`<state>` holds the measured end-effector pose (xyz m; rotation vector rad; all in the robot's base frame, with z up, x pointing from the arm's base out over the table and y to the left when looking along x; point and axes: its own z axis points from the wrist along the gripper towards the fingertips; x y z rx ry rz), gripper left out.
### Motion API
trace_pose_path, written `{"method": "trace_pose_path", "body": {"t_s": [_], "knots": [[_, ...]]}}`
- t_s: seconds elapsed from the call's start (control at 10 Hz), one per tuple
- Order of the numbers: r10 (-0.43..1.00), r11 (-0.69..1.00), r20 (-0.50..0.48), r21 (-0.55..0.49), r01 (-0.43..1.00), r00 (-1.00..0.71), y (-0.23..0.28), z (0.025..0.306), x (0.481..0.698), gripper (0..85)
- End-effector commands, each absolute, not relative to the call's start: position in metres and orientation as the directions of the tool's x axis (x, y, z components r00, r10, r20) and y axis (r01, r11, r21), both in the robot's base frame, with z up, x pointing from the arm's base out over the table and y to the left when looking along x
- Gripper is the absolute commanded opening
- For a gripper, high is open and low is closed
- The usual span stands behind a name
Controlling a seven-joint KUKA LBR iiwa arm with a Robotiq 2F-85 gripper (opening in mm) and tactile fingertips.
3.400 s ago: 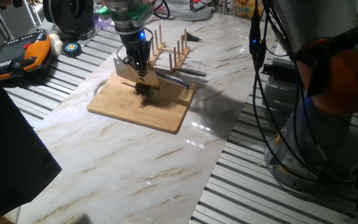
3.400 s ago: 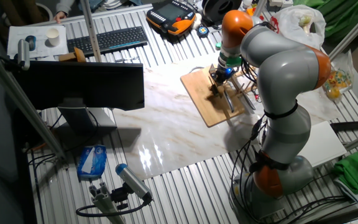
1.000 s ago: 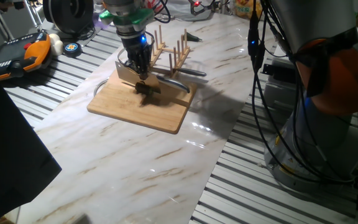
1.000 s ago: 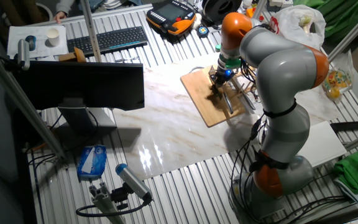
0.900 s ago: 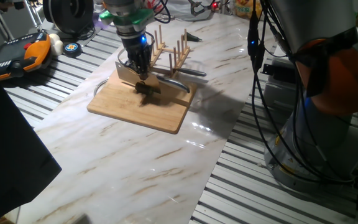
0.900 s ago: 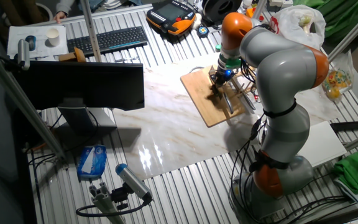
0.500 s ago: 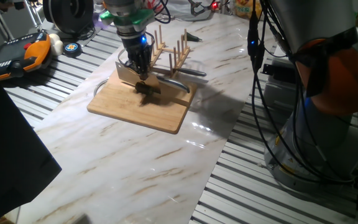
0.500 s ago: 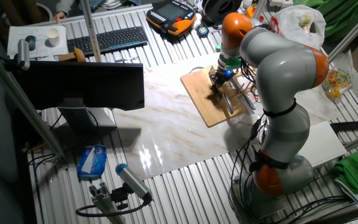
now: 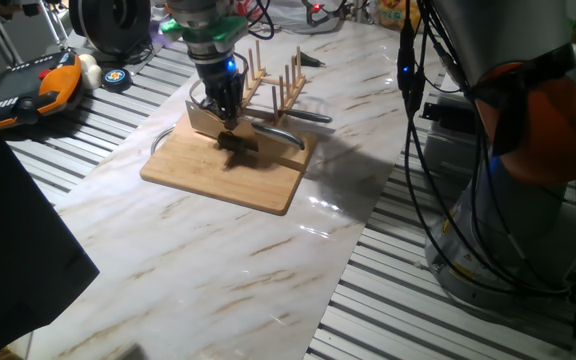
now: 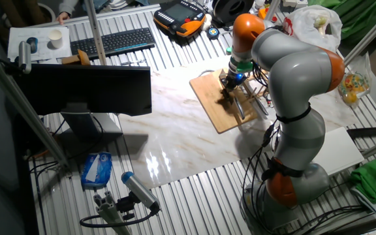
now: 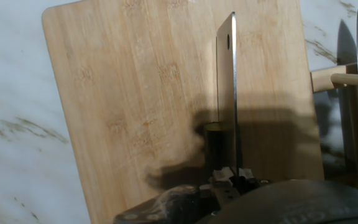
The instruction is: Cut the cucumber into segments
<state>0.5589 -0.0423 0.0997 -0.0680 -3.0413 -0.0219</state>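
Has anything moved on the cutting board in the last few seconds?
The hand sank slightly with the knife, its blade moving down a little at the cucumber. It keeps its grip on the knife. The cucumber, board and wooden rack stayed put.

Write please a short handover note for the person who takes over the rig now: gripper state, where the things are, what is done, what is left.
Gripper: shut on the knife, blade edge-down over the wooden board.
Cucumber: on the board, right under the blade near the gripper end, partly in shadow. The hand view does not show whether the blade is already in it.
Done: knife picked up and lined up on the cucumber. No separate segments are visible.
Left: press the cuts through, reposition along the cucumber, repeat.
Note: a wooden rack and other knives stand close beside the board.
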Motion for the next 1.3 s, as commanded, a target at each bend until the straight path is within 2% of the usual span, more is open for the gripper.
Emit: {"method": "trace_pose_path", "body": {"t_s": [0.0, 1.2], "knots": [[0.044, 0.999, 0.098, 0.012, 0.045, -0.994, -0.0421, 0.0994, 0.5588, 0.7], [0.043, 0.999, 0.102, 0.017, 0.045, -0.994, -0.0418, 0.0938, 0.5604, 0.7]]}}
